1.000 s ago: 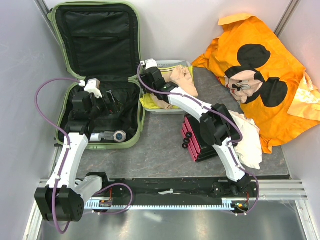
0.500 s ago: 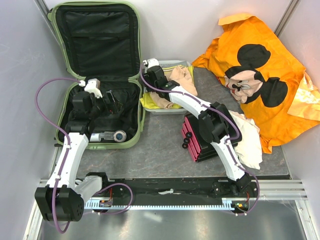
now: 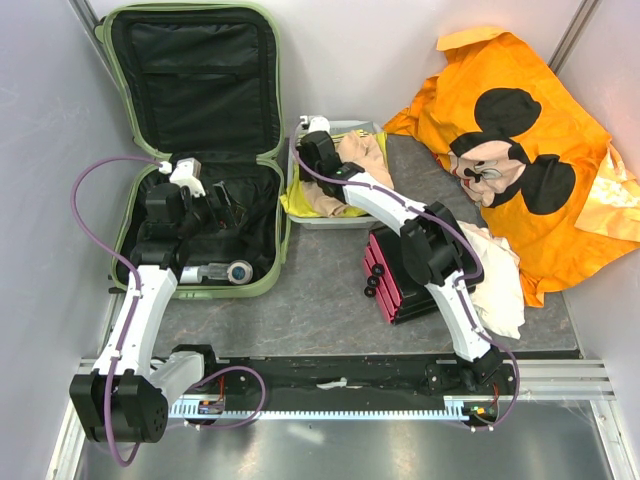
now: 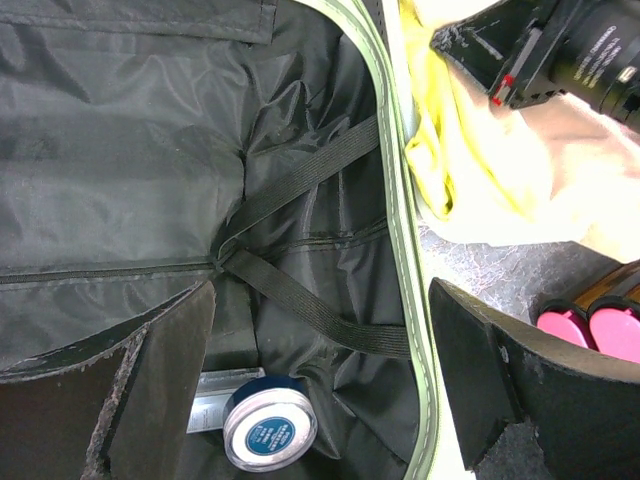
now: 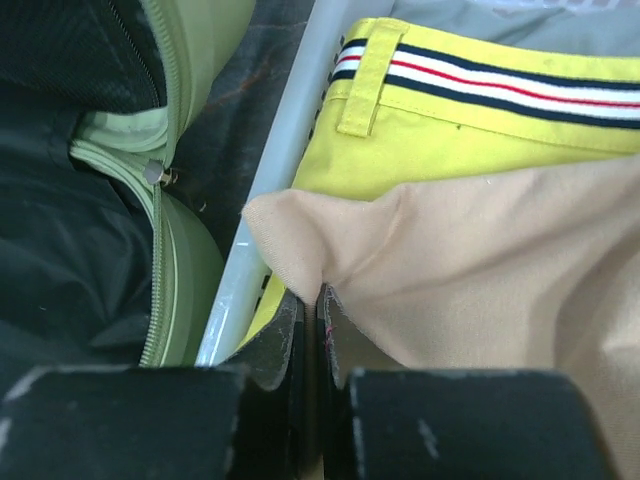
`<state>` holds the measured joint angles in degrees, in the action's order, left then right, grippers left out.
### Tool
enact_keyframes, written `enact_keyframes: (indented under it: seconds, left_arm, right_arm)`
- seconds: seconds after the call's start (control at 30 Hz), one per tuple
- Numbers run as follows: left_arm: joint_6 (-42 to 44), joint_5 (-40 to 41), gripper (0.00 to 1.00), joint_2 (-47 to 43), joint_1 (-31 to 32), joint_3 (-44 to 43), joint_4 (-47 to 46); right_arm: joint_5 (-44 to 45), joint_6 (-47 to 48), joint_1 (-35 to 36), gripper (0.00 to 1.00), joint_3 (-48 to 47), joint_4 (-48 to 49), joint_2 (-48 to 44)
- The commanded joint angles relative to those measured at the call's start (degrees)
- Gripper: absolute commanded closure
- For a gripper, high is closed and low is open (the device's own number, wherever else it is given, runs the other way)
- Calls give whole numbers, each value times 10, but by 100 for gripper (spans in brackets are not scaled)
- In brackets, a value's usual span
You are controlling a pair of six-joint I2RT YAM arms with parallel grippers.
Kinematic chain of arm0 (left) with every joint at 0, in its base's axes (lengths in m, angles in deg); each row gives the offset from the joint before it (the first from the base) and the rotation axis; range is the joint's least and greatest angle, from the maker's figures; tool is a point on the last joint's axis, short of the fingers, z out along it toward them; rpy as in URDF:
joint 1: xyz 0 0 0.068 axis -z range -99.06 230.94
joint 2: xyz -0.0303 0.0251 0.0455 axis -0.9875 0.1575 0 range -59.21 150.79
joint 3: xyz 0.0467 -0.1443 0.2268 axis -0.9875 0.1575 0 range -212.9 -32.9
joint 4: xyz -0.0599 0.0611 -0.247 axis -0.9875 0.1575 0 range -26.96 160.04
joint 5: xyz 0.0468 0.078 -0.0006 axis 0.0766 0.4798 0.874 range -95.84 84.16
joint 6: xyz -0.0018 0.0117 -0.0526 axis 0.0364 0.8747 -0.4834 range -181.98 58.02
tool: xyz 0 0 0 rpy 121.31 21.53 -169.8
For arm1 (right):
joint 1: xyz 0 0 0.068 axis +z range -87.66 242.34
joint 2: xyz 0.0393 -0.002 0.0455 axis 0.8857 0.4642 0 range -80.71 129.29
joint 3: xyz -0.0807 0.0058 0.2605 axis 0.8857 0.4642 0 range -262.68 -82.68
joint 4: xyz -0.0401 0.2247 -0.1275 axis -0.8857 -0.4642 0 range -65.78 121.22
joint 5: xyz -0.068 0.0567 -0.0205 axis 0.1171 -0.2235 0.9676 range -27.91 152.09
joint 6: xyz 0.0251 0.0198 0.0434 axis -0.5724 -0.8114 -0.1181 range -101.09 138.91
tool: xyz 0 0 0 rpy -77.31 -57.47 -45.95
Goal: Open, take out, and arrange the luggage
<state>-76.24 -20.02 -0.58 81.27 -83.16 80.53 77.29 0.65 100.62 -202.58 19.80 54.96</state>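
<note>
Shell of the luggage (image 4: 395, 230): pale green hard plastic, smooth, low sheen. Its lining (image 4: 120, 150): black woven cloth, creased, faintly shiny. Its straps (image 4: 300, 175): black ribbed elastic, matt. Lid of the round tin (image 4: 268, 430): glossy. The basket (image 5: 275, 180): white smooth plastic. The tan cloth (image 5: 480, 260): matt, fine weave. The yellow cloth (image 5: 420, 140): matt, striped woven trim. Pads (image 4: 500, 390) of the left hand (image 4: 320, 340): black, matt, rough, chipped edges. The table (image 3: 320, 290): grey, mottled, matt.

The left arm (image 3: 140, 300) and right arm (image 3: 378, 203) have white link shells and black joint housings. A purple cable (image 3: 73, 200) loops along each. The black fingers (image 4: 150, 390) show scuffed, chipped edges.
</note>
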Motion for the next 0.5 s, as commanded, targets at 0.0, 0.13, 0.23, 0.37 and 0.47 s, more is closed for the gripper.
enact_keyframes:
  seconds: [0.0, 0.13, 0.23, 0.37, 0.47]
  left_arm:
    - [5, -17, 6, -1, -3, 2, -14]
    - [6, -17, 6, -2, -3, 1, -14]
    - [7, -16, 6, -2, -3, 1, -13]
    - [8, -16, 7, -2, -2, 0, -12]
    - [8, -16, 7, -1, 1, 0, -12]
  right_arm:
    - [-23, -106, -14, 98, 34, 141, -44]
    - [-24, -146, -18, 96, 27, 177, -32]
    - [-22, -158, -18, 91, 23, 186, -23]
    - [-23, -165, -25, 80, 24, 184, -16]
    - [-24, -168, -29, 75, 33, 185, -15]
